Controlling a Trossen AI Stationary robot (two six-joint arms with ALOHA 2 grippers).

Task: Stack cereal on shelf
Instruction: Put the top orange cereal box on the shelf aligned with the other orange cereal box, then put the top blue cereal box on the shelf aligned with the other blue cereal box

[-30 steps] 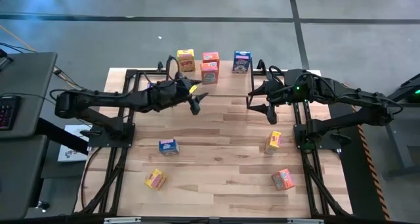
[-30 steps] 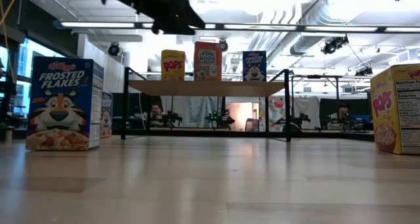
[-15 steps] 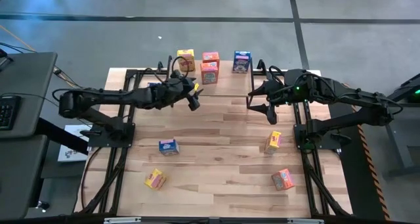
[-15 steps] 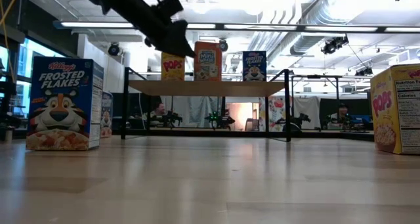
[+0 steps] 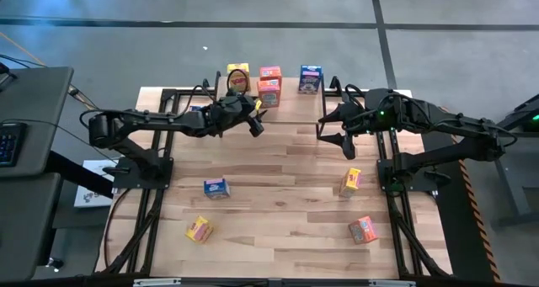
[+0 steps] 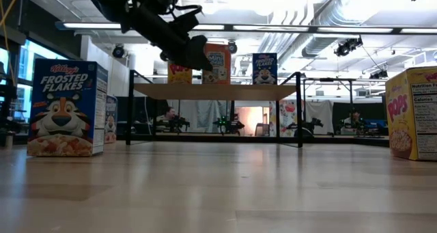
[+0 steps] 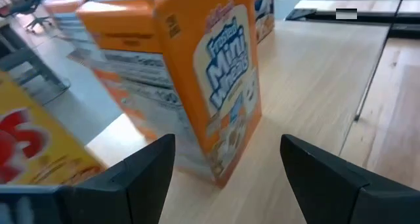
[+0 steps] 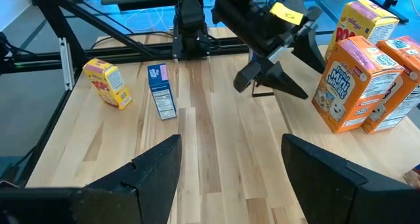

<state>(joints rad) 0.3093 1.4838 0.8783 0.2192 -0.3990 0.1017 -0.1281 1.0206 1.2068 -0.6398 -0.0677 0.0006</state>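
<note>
Left gripper (image 5: 255, 121) is over the shelf (image 5: 286, 108) front edge, fingers spread wide and holding nothing; its wrist view shows the orange Mini-Wheats box (image 7: 200, 73) upright on the light wood top just ahead of the gap between the fingers, not touched. Right gripper (image 5: 344, 134) hangs at the shelf's right end above the tabletop (image 5: 278, 186), fingers likewise apart and empty.

On the shelf: a yellow box (image 5: 239, 77) at the left, two orange boxes (image 5: 269, 87) close together in the middle, a blue box (image 5: 310, 79) to the right. Open wood lies between the blue box and the orange pair.

On the tabletop, well apart from each other: a blue box (image 5: 216, 188), a yellow box (image 5: 199, 229) near the front left, a yellow box (image 5: 351, 182) beside the right arm's base, and an orange box (image 5: 363, 229) front right. The centre of the table is open.

The low view shows a workshop room behind, with ceiling strip lights. The left arm partly covers the yellow shelf box there. A ninth box could not be made out
</note>
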